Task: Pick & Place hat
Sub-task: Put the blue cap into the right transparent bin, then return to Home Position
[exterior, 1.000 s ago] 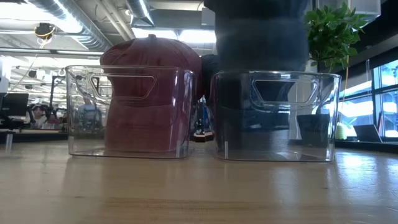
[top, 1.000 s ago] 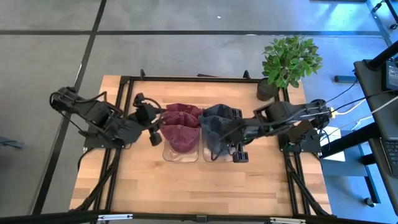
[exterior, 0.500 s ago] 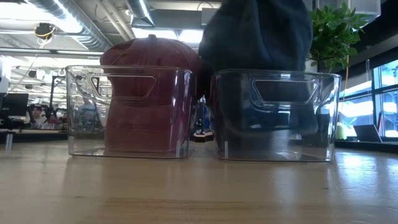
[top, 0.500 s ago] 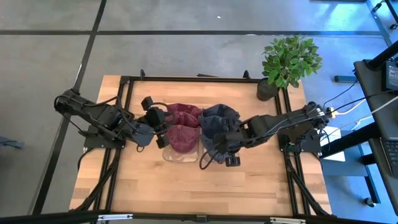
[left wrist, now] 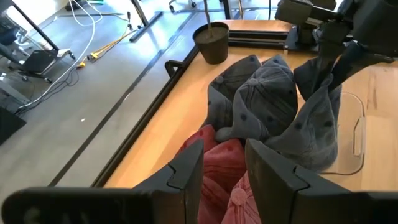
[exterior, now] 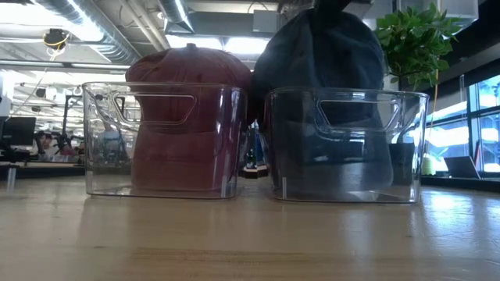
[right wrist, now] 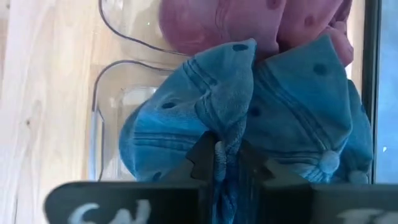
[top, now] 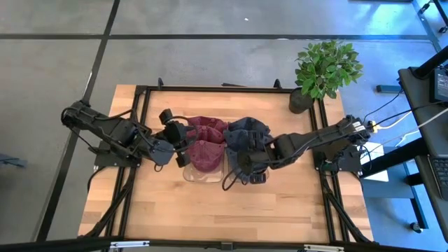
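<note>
Two clear bins stand side by side. Dark red hats (top: 204,145) fill the left bin (exterior: 101,140), and blue denim hats (top: 241,136) fill the right bin (exterior: 406,144). My right gripper (top: 246,172) is over the right bin's near side, shut on one blue hat (right wrist: 273,93). That hat rises above the bin's rim in the low view (exterior: 320,55). My left gripper (top: 182,138) is open at the left bin's left side. Its fingers (left wrist: 186,171) stand above a red hat (left wrist: 217,158) without plainly touching it. My right gripper pinches a bunched fold of the blue hat's cloth (right wrist: 227,134) between its two fingers, coming from above and pointing down. The hat is partly lifted, and its lower part stays inside the right bin among the other blue hats.
A potted plant (top: 325,66) stands at the table's far right corner. Black frame rails (top: 140,112) run along the table's left, right and far sides. Bare wood (top: 224,217) lies between the bins and the near edge.
My right gripper has moved down over the right bin, and the blue hat has come down with it. My left gripper has shifted a little toward the red hats, then kept still.
</note>
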Available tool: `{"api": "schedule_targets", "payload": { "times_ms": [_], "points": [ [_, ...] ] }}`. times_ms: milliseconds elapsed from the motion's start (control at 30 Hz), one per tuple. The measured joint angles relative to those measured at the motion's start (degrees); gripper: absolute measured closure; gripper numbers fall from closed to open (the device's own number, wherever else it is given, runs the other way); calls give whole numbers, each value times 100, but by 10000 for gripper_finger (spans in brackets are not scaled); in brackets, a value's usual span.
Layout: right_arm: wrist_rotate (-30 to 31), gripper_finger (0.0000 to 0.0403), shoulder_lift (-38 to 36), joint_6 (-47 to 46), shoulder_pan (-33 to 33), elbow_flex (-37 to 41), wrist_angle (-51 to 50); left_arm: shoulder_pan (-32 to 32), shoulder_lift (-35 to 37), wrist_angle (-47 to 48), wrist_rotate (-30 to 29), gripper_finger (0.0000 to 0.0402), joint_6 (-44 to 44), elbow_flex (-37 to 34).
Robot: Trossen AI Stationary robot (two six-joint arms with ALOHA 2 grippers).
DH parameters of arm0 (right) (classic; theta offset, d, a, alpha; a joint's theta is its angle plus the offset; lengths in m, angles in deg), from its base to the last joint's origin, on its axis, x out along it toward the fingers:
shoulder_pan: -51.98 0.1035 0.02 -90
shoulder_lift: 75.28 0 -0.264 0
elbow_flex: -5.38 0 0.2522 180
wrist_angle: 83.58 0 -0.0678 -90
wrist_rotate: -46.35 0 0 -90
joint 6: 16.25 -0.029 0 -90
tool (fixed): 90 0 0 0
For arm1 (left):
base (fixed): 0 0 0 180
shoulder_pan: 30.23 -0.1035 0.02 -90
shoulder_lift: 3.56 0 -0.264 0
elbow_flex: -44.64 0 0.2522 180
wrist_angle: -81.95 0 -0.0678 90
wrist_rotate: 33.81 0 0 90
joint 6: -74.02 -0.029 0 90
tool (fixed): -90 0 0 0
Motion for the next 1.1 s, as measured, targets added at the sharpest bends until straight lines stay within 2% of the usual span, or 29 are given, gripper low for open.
{"api": "schedule_targets", "payload": {
  "times_ms": [267,700,800,967,1100],
  "points": [
    [230,338,0,4,-209,0,9,0,0,1,0,288,0,0],
    [190,337,0,26,-226,0,9,0,0,9,-2,288,-110,0],
    [44,317,0,-4,-243,0,8,0,0,11,-2,288,-118,0],
    [150,268,-2,-137,-250,0,20,0,0,11,-13,288,-152,0],
    [145,245,-7,-133,-247,0,31,0,0,9,-131,288,-554,0]
  ]
}}
